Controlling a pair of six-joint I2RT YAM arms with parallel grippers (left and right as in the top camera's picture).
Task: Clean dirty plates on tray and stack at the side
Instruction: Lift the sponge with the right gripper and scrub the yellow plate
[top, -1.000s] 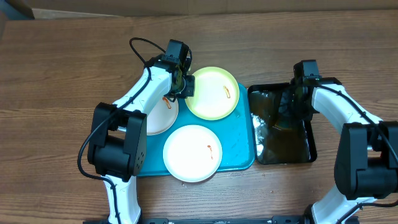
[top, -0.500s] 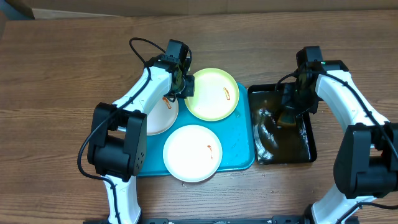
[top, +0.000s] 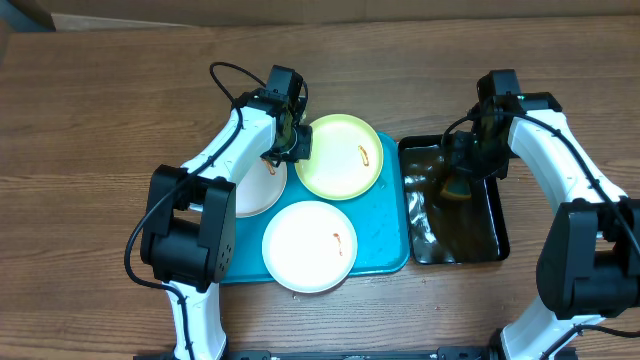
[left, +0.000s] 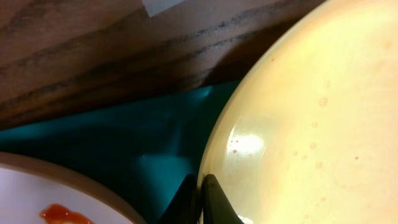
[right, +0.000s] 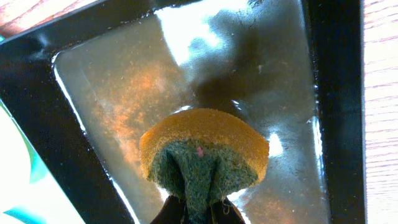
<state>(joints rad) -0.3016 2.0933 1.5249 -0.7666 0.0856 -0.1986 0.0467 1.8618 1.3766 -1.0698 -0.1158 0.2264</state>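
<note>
A pale yellow-green plate lies at the back right of the turquoise tray. My left gripper is shut on its left rim; in the left wrist view the fingers pinch the plate's edge. Two white plates sit on the tray, one at the left with a red smear, one at the front with a small orange mark. My right gripper is shut on a yellow and green sponge, folded between the jaws over the black tub.
The black tub holds murky water and stands directly right of the tray. Bare wooden table surrounds both. The left arm reaches over the left white plate.
My right gripper has lifted the sponge a little over the tub, and the water has shifted. The left gripper and yellow-green plate have barely moved.
</note>
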